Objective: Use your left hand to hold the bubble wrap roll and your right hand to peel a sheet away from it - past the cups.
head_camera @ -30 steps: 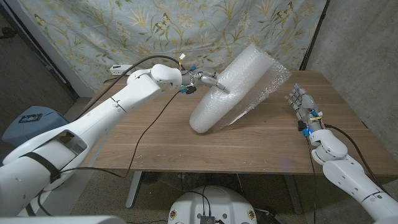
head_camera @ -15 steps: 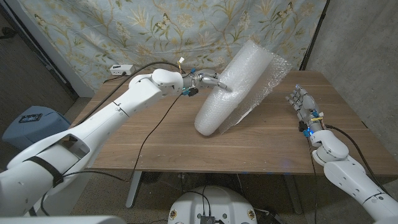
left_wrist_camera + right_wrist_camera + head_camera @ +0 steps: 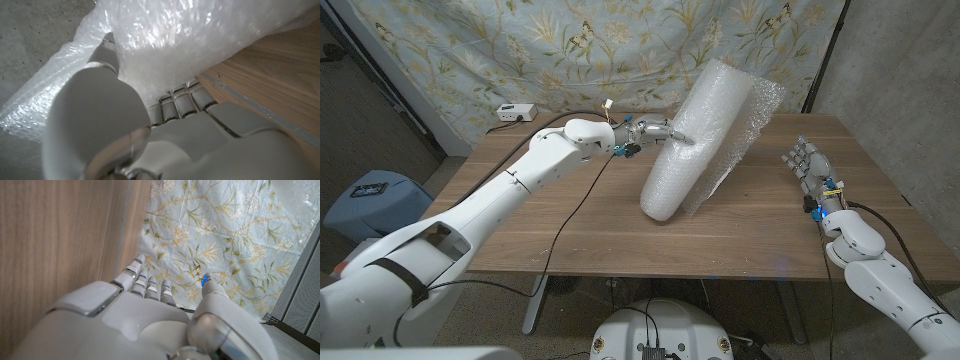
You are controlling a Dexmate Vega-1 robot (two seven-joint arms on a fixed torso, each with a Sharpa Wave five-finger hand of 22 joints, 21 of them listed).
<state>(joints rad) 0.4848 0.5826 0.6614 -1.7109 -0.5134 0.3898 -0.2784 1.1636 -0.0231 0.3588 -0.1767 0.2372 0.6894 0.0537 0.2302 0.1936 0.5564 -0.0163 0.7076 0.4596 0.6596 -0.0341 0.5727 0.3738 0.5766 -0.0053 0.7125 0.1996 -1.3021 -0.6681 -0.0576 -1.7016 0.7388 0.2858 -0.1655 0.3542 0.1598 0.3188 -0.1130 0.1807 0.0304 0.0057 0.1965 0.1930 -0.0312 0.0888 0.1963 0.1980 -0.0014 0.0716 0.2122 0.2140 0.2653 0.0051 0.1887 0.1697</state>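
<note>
Status: the big white bubble wrap roll (image 3: 698, 140) stands tilted near the middle of the wooden tabletop (image 3: 570, 225), lower end on the wood, top leaning toward the far right. A loose flap of clear bubble wrap sheet (image 3: 755, 120) hangs off its right side.

Left hand (image 3: 665, 133) is pressed against the roll's upper left flank. In the left wrist view its fingers (image 3: 182, 100) lie against the wrap and the thumb digs into it, so the hold half of the task looks done. Whether it's a true grip or just a brace, I can't say.

Right hand (image 3: 810, 170) is well apart from the roll, over the right side of the tabletop, fingers straight, slightly apart, holding nothing. It touches neither roll nor sheet.

So peeling hasn't started. Left to do: bring the right hand to the loose flap, pinch it, pull the sheet away. I see no cups on the tabletop, so the "past the cups" mark can't be judged.
</note>
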